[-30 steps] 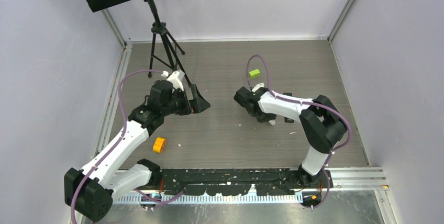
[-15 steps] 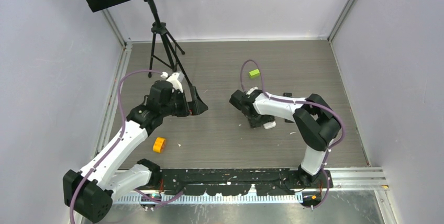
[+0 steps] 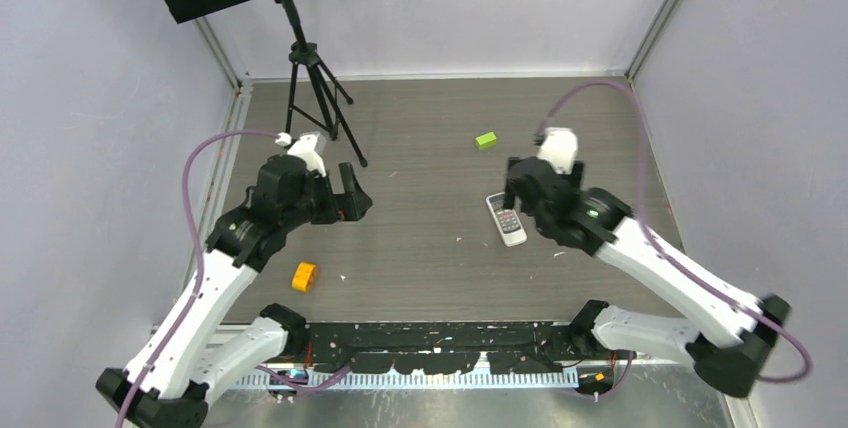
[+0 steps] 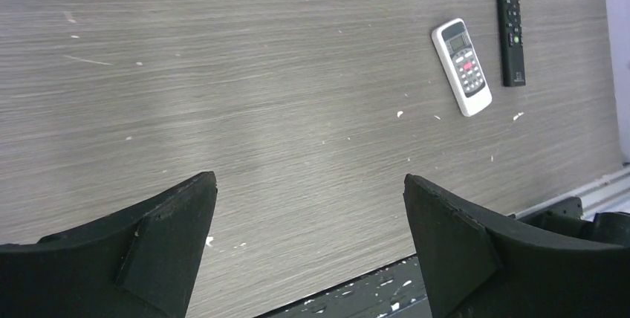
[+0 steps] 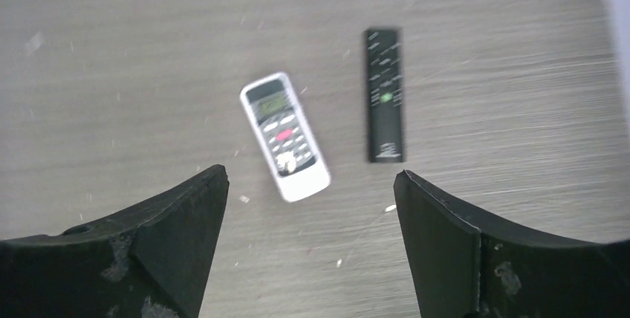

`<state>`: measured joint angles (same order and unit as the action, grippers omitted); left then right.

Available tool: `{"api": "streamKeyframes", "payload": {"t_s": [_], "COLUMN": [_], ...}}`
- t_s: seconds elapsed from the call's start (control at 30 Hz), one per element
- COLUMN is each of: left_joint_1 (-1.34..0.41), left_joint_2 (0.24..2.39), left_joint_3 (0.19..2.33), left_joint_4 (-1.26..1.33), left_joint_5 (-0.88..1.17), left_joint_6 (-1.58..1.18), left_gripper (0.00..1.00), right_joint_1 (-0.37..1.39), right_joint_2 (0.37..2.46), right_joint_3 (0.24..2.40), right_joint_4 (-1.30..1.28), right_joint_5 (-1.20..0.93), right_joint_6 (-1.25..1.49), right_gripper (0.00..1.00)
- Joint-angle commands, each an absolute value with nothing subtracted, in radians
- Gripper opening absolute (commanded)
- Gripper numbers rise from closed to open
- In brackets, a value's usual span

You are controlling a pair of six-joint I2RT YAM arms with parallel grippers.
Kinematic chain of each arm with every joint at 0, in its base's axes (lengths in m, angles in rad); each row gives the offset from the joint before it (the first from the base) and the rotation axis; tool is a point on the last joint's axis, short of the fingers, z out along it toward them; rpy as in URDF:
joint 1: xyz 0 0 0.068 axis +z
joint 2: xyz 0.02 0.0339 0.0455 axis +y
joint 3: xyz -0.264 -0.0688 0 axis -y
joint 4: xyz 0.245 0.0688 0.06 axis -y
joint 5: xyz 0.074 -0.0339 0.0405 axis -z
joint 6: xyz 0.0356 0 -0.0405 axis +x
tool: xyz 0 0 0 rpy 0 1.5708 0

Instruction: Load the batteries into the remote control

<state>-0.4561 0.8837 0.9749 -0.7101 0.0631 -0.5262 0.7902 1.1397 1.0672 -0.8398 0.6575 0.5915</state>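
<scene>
Two remotes lie face up on the grey wood table. The white remote control [image 5: 286, 136] shows its buttons and a small screen; a slim black remote [image 5: 385, 95] lies just to its right. The right gripper [image 5: 310, 174] hangs open above them, holding nothing. In the top view the right gripper [image 3: 516, 191] hovers by the white remote [image 3: 505, 219], and the arm hides the black one. Over at the left, the left gripper [image 3: 357, 197] is wide open and empty. Its wrist view shows the white remote [image 4: 462, 67] and black remote [image 4: 510, 37] far off. The batteries are out of view.
A lime-green block [image 3: 486, 139] lies behind the remotes. An orange block [image 3: 304, 276] sits near the left arm's shoulder. A music stand on a tripod [image 3: 310, 73] occupies the back left corner. Walls close in the table on three sides.
The right gripper has opened, let go of the white remote on the table, and lifted up. The left gripper drew back a little leftward.
</scene>
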Motion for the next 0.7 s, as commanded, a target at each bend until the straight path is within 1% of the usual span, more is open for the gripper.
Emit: {"api": "streamKeyframes", "payload": {"t_s": [0.0,0.17,0.37,0.53,0.67], "left_joint_1": [-0.454,-0.454,-0.454,-0.454,-0.454], "left_joint_2": [0.744,0.626,0.539,0.485,0.458], "left_joint_3": [1.018,1.072,1.138,1.187,1.202], "left_joint_4": [-0.778,-0.861,-0.953,-1.004,-1.018], "left_joint_5": [-0.077,-0.149,-0.179,-0.202,-0.2], "left_joint_6": [-0.462,-0.423,-0.373,-0.365,-0.372], "left_gripper": [1.0,1.0,1.0,1.0,1.0], "right_joint_1": [0.789,0.789,0.788,0.788,0.789], "right_joint_2": [0.9,0.717,0.553,0.5,0.472], "right_joint_3": [1.136,1.267,1.379,1.446,1.456], "right_joint_4": [-0.972,-1.09,-1.142,-1.188,-1.192], "right_joint_5": [0.986,1.147,1.203,1.233,1.237], "right_joint_6": [0.626,0.599,0.549,0.543,0.547], "right_gripper": [0.88,0.89,0.89,0.89,0.9]}}
